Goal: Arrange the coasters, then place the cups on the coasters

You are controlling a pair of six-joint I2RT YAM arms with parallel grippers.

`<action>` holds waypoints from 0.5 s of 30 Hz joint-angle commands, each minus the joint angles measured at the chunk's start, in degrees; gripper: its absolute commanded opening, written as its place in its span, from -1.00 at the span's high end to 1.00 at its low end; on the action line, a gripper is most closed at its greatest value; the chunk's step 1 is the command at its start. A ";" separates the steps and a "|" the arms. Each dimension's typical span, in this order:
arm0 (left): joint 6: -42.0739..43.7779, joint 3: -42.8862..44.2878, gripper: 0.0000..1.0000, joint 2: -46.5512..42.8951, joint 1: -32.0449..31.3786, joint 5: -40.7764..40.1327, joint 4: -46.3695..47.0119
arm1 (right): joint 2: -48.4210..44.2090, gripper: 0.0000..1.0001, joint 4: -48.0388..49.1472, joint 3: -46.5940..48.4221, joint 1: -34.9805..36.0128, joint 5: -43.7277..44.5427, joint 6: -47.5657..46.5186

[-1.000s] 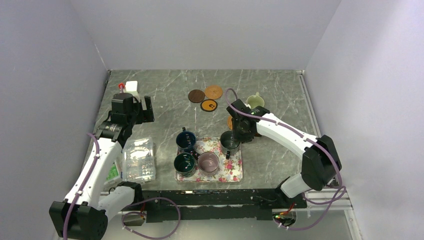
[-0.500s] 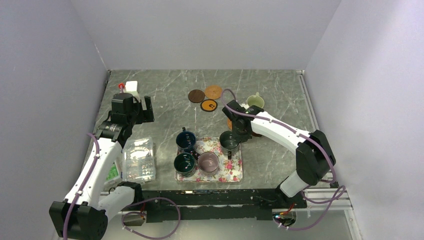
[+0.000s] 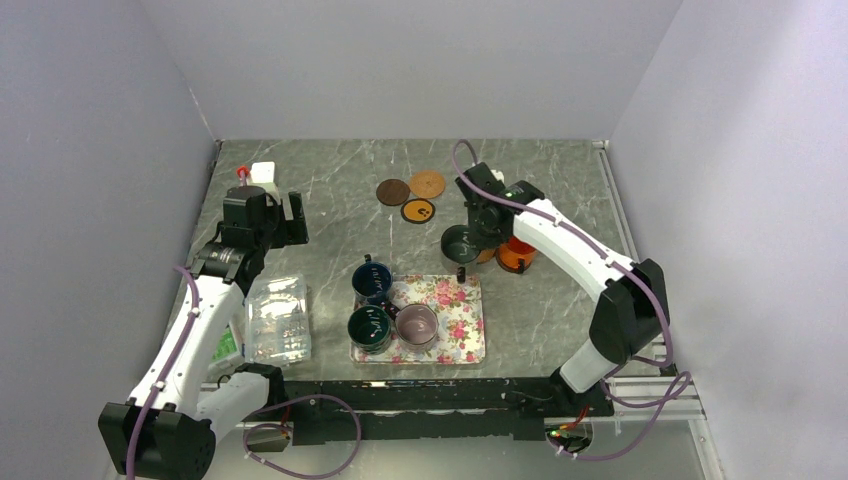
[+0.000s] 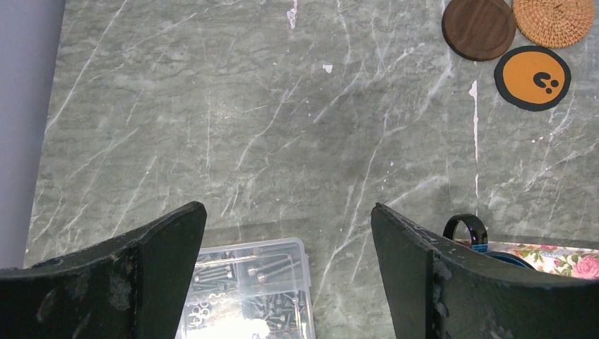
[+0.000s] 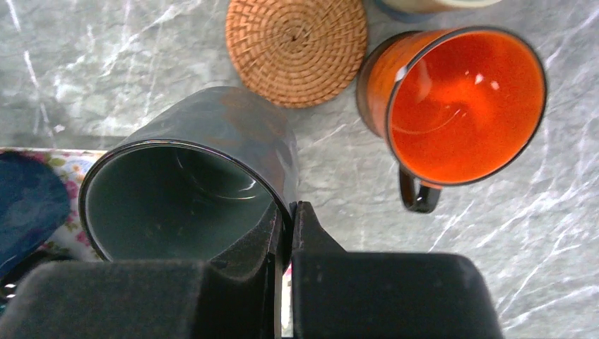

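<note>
Grey marbled table (image 3: 330,200). Far centre: dark brown coaster (image 3: 392,191), tan woven coaster (image 3: 427,183) and black coaster with orange face (image 3: 418,211), close together. Right of centre: second woven coaster (image 5: 297,48), with orange cup (image 3: 517,256) just beside it. Near centre: floral tray (image 3: 462,330). Left: clear compartment box (image 3: 277,320). Far left corner: small white container (image 3: 264,174).
</note>
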 commanded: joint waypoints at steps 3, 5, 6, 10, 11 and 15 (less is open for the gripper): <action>0.23 0.67 -0.87 -0.13 -0.19 -0.60 0.12 | 2.10 1.00 4.29 4.68 -4.68 -3.73 -9.37; 0.22 0.67 -0.87 -0.18 -0.19 -0.67 0.08 | 3.10 1.00 4.51 5.43 -5.66 -4.33 -10.75; 0.24 0.67 -0.87 -0.20 -0.23 -0.72 0.08 | 3.50 1.00 4.79 5.81 -6.07 -4.60 -11.53; 0.29 0.67 -0.87 -0.19 -0.19 -0.64 0.08 | 4.79 1.00 6.11 6.44 -7.17 -6.24 -13.82; 0.36 0.67 -0.87 -0.15 -0.19 -0.61 0.08 | 5.10 1.00 6.46 6.56 -7.42 -6.40 -14.24; 0.31 0.67 -0.87 -0.03 -0.19 -0.61 0.06 | 6.18 1.00 7.21 7.17 -8.58 -7.22 -15.48</action>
